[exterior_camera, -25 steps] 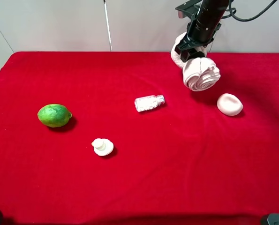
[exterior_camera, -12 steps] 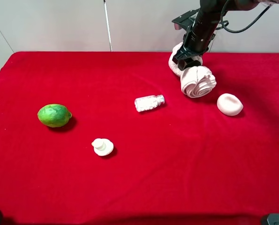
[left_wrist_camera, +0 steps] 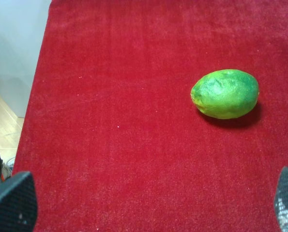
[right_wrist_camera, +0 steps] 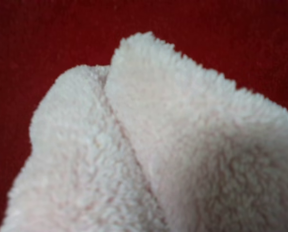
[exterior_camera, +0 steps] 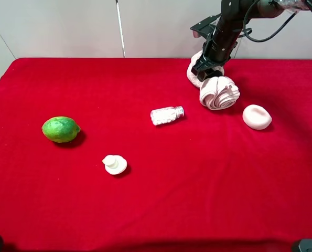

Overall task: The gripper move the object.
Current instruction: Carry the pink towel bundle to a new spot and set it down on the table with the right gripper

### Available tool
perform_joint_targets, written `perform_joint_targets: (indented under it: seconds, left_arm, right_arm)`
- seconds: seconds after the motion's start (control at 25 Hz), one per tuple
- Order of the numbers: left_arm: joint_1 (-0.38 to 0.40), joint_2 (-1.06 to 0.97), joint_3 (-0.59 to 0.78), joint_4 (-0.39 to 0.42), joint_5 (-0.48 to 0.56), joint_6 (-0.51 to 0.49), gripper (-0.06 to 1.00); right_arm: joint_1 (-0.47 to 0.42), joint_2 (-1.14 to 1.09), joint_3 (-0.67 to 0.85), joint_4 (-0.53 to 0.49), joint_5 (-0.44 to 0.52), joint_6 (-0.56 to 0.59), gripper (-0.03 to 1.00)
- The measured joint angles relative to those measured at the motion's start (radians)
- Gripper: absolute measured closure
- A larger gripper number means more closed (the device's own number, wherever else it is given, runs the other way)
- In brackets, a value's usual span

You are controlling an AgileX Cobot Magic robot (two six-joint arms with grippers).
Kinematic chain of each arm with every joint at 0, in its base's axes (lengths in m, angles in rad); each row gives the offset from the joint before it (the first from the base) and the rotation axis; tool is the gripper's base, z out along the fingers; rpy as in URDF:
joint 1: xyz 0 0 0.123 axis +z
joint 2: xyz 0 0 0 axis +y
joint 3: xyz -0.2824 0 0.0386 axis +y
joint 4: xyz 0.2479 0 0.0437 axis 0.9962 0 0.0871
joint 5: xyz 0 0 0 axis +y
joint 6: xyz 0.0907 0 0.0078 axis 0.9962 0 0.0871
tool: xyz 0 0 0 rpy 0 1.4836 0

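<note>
Towel (exterior_camera: 219, 92), pale pink and fluffy, rolled into two joined lumps, at the red bench's (exterior_camera: 145, 210) far side, my right tool (exterior_camera: 208, 70) clenched on its middle.

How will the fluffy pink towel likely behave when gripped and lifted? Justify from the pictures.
Probably floppy: the pink towel bulges into two lumps either side of the right gripper. Likely light and grippy, given its fluffy pile. Its lumpy shape probably won't roll far.

My end effector (exterior_camera: 207, 70) was black, the towel (exterior_camera: 219, 93) pale pink, the worktop (exterior_camera: 197, 189) plain red, the lime (exterior_camera: 61, 129) green, the pills (exterior_camera: 165, 115) white, the oval lump (exterior_camera: 257, 116) pale pink.
</note>
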Motion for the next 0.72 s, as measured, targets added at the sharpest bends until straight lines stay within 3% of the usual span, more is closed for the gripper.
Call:
perform_joint_targets:
  seconds: [0.56,0.72]
  left_arm:
    - [0.0,0.0,0.0,0.0,0.0,0.0,-0.03]
    - [0.0,0.0,0.0,0.0,0.0,0.0,-0.03]
  right_arm:
    - [0.0,0.0,0.0,0.015,-0.003,-0.001,0.6]
    - [0.0,0.0,0.0,0.03,-0.009,-0.001,0.37]
